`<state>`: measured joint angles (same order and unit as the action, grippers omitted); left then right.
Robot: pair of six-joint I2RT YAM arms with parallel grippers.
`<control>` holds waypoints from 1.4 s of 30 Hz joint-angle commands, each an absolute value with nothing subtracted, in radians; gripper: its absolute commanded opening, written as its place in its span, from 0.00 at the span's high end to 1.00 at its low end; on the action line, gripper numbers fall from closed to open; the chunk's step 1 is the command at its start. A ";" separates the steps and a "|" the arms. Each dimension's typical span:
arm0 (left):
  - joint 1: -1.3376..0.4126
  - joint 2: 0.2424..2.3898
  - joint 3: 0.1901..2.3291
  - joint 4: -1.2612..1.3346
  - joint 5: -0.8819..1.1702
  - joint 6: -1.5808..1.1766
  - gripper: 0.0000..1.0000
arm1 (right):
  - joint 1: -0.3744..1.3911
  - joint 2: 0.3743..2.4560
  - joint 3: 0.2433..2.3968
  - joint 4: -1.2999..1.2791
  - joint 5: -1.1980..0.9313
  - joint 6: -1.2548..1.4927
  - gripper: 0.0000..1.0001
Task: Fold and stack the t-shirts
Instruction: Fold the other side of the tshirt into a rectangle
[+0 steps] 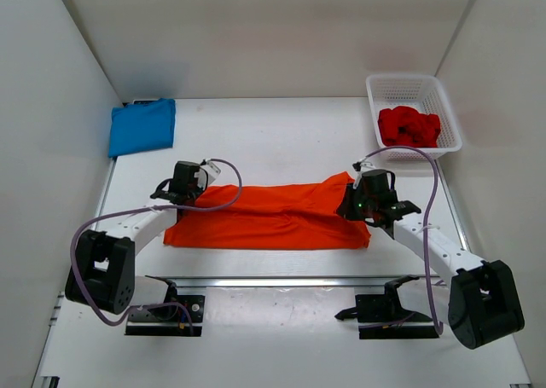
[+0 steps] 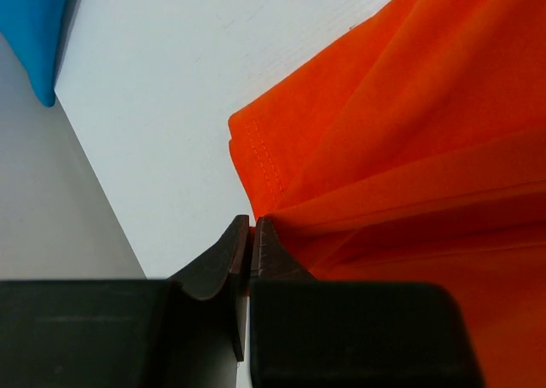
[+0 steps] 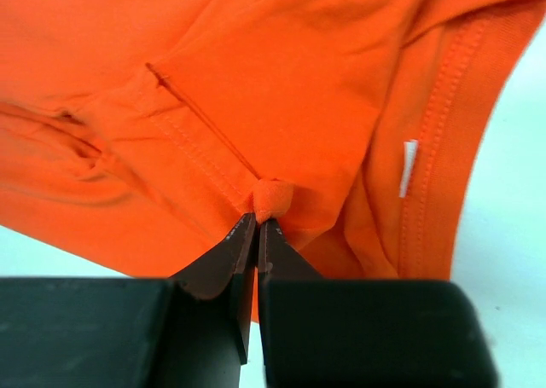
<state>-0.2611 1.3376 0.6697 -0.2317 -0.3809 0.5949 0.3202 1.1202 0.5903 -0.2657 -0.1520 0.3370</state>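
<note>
Nearest the arm bases, the orange t-shirt (image 1: pixel 273 217) lies stretched sideways across the middle of the white table (image 1: pixel 281 141) as a long, loosely folded band, its near edge fairly straight and its far edge rising toward the right end. The left gripper (image 2: pixel 252 234) sits at the shirt's left end with its jaws pressed together on a thin fold of the orange cloth. In the left wrist view a stitched hem corner lies flat on the table just beyond the fingertips. The right gripper (image 3: pixel 258 226) is at the shirt's right end, also closed, pinching a small bunch of orange fabric that bulges just above its tips. Around it the right wrist view shows a seam line, a double-stitched hem band and a small white label (image 3: pixel 409 166). Farther back, at the far left corner of the table, the blue t-shirt (image 1: pixel 142 125) lies folded into a flat square, well apart from the orange one. At the far right, the deep red t-shirt (image 1: pixel 409 126) sits crumpled inside the white lattice basket (image 1: pixel 401 79).
</note>
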 commanded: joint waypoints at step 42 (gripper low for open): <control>-0.255 1.536 0.918 0.067 -0.562 0.555 1.00 | 0.279 1.296 1.000 -0.198 -0.104 0.157 1.00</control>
<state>-0.2573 1.6249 0.9646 0.0681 -0.5793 0.5713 0.2543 1.3800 1.0138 -0.2035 -0.1177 0.1970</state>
